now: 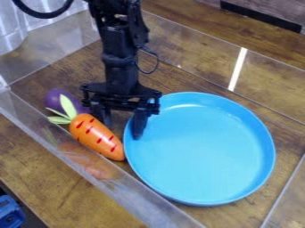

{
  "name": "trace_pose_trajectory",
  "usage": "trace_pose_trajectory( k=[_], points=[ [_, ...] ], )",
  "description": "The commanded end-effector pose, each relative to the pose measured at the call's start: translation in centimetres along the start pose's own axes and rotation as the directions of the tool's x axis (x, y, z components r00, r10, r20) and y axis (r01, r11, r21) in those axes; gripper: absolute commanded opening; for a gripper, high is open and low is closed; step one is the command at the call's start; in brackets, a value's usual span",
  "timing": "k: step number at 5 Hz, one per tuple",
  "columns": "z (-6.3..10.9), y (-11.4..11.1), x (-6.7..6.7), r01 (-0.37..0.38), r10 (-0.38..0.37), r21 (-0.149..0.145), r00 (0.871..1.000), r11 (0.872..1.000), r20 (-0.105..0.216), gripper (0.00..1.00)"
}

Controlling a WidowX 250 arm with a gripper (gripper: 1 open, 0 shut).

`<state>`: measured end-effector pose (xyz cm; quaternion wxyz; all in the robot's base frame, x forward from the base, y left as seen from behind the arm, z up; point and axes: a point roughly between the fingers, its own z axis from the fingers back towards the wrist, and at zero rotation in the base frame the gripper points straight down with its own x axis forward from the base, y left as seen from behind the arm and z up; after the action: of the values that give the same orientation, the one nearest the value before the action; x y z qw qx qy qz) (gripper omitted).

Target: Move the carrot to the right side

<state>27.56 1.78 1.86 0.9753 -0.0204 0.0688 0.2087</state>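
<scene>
Tool (119, 113) is lowered with jaws spread wide, holding nothing, just right of the carrot (95, 137), which is lying on the surface between eggplant (56, 104) and blue plate (256, 169). Risk: one finger pushing the plate rim, or grabbing the eggplant.

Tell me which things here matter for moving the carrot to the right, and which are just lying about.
Job:
- carrot, lying left of the plate
- gripper, open, lowered at the carrot's right side

Lying about:
- eggplant, behind the carrot's leafy top
- blue plate, right of the carrot
</scene>
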Motion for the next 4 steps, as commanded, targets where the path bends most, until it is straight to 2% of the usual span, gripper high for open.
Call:
trace_pose_trajectory(
  k=[1,3,4],
  points=[
    [0.9,1.2,0.2,-0.04,0.04,0.012,0.999,0.999,0.024,1.0],
    [0.8,1.2,-0.4,-0.013,0.012,0.032,0.999,0.999,0.038,1.0],
    [0.6,0.9,-0.9,0.0,-0.002,0.037,0.999,0.999,0.043,0.0]
  ],
)
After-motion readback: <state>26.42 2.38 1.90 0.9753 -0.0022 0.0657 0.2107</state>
